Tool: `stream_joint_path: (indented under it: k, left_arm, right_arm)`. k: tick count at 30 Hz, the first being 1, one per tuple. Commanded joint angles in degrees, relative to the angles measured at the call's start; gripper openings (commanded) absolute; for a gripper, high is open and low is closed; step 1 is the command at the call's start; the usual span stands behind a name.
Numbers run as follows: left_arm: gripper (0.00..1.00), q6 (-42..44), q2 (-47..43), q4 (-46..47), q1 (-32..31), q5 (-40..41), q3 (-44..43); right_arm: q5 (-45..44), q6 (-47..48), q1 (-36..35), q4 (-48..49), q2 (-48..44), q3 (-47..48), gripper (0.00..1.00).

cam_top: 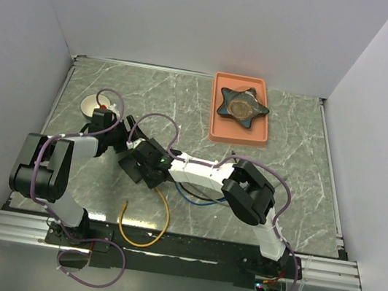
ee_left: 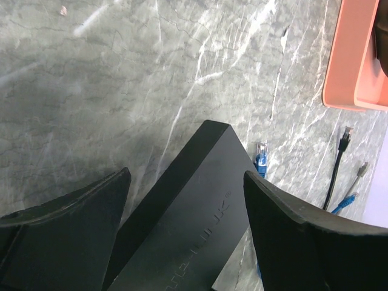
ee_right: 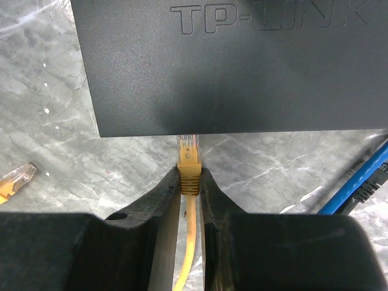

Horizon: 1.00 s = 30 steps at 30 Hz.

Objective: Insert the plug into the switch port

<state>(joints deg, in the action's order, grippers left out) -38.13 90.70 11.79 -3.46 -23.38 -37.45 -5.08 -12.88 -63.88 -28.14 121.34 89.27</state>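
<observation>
Right gripper [ee_right: 189,176]: we see it clamped on 1 yellow plug [ee_right: 188,159].
Left gripper [ee_left: 187,176]: jaws apart over 1 black switch [ee_left: 194,212].
Tray [cam_top: 213,119]: 1, bench's far edge.

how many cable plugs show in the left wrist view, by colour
blue plugs: 2
black plug: 1
grey plug: 1
total: 4

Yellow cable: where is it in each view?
Top external: yellow cable loops by the near edge, left of centre.
Left wrist: not in view.
Right wrist: bottom centre, its plug pinched in the right claw, at the switch's edge.
Shared landmark: blue cable, in all three views.
</observation>
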Motion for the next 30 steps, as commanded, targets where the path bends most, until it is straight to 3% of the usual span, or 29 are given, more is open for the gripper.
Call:
stream_joint_path:
  k: [1,10,30]
  left_arm:
    - [0.82,1.13,0.97,-6.08,-0.67,-0.88,2.65]
    - [0.8,0.95,0.36,-6.69,-1.11,-1.58,3.0]
    - [0.7,-0.63,0.18,-5.46,-2.6,-5.81,3.7]
  right_arm:
    - [-2.91,-2.49,-0.28,3.18,0.3,2.66,0.0]
    - [-4.76,-3.99,-0.11,6.61,-1.28,0.81,0.0]
    - [-5.11,-3.29,-0.11,4.41,2.68,4.59,0.0]
